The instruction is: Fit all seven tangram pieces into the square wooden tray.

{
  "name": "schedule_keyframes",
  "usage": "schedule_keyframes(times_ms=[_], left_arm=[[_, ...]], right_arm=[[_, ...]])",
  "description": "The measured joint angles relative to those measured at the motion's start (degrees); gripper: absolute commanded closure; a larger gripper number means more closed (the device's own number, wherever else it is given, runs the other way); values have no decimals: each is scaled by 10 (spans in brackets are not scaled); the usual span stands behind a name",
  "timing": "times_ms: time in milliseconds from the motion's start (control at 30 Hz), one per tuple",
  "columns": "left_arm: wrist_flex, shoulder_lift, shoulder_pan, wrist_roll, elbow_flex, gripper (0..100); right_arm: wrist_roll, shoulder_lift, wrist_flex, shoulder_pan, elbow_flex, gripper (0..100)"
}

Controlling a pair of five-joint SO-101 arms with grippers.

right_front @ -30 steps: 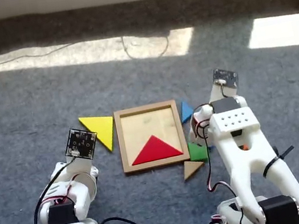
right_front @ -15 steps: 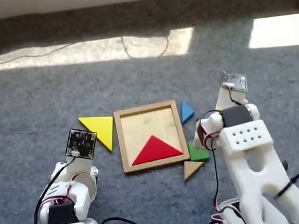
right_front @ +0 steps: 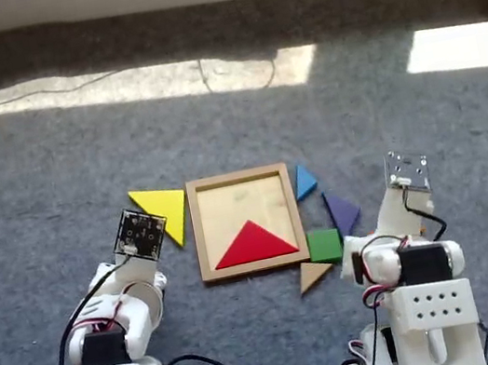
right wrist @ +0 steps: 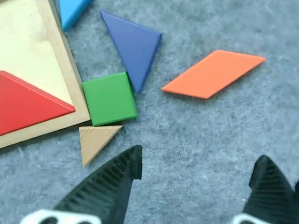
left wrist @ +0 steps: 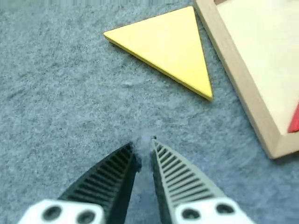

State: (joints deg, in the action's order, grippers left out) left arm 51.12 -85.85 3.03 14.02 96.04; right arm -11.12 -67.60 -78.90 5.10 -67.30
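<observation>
Early on: right fingers [right wrist: 105, 186] spread wide, left fingers [left wrist: 175, 175] all but closed, both empty; next, likely gripping the orange parallelogram.

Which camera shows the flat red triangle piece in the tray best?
High view: the flat red triangle piece shows whole inside the square wooden tray. Right wrist view shows one corner; left wrist view catches a sliver.

The wooden tray [right_front: 199, 233] lies mid-way across the grey table [right_front: 54, 178], with the red triangle [right_front: 253, 243] inside at the rim toward the near edge. The yellow triangle [right_front: 164, 210] sits just beside its left rim. The blue triangle [right_front: 304, 181], purple triangle [right_front: 342, 212], green square [right_front: 324, 245] and tan triangle [right_front: 313, 274] flank its right.
</observation>
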Motion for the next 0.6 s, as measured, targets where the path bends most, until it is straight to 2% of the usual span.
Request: schedule_keyframes(times_ms=[100,367,600], left_arm=[[0,0,-35,0,0,949],[7,0,-32,0,-6,948],[22,0,116,0,-115,938]], right_arm=[[4,-40,0,-12,-12,646],[4,-78,0,-13,-13,646],[4,-78,0,-13,-13,646]])
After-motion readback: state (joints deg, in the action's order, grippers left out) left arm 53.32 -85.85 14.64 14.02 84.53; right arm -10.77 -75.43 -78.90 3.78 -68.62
